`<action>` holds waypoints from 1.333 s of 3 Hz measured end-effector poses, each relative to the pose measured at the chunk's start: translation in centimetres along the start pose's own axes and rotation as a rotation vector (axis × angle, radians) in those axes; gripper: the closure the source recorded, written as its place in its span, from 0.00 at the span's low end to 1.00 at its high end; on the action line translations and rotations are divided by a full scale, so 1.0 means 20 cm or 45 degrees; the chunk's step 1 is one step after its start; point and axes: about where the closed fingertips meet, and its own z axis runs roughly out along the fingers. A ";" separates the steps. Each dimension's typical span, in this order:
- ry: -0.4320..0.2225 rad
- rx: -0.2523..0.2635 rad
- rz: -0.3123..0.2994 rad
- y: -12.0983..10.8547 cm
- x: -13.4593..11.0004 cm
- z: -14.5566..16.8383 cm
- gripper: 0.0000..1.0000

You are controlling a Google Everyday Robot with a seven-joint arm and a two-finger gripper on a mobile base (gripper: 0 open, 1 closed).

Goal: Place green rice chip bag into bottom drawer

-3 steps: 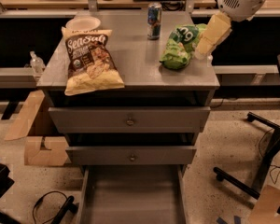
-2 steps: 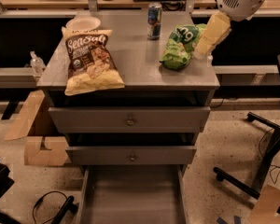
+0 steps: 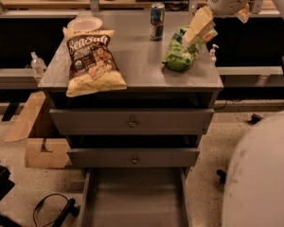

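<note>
Hovering | end effector (image 3: 190, 38) over green rice chip bag (image 3: 179, 58) | bottom drawer (image 3: 135, 200) open

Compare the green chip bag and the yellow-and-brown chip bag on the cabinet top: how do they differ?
The green rice chip bag is smaller than the yellow-and-brown bag. The green bag sits crumpled at the right; the yellow-and-brown bag lies flat at the left. The hand is at the green bag's upper end, well away from the yellow-and-brown bag. Both lie on the cabinet top.
</note>
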 end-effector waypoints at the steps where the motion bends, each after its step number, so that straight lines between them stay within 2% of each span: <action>1: 0.026 0.038 0.244 -0.07 -0.13 0.09 0.00; 2: -0.043 0.045 0.544 -0.14 -0.27 0.15 0.00; 3: -0.076 0.010 0.718 -0.13 -0.33 0.24 0.00; 4: -0.102 -0.034 0.838 -0.10 -0.43 0.39 0.00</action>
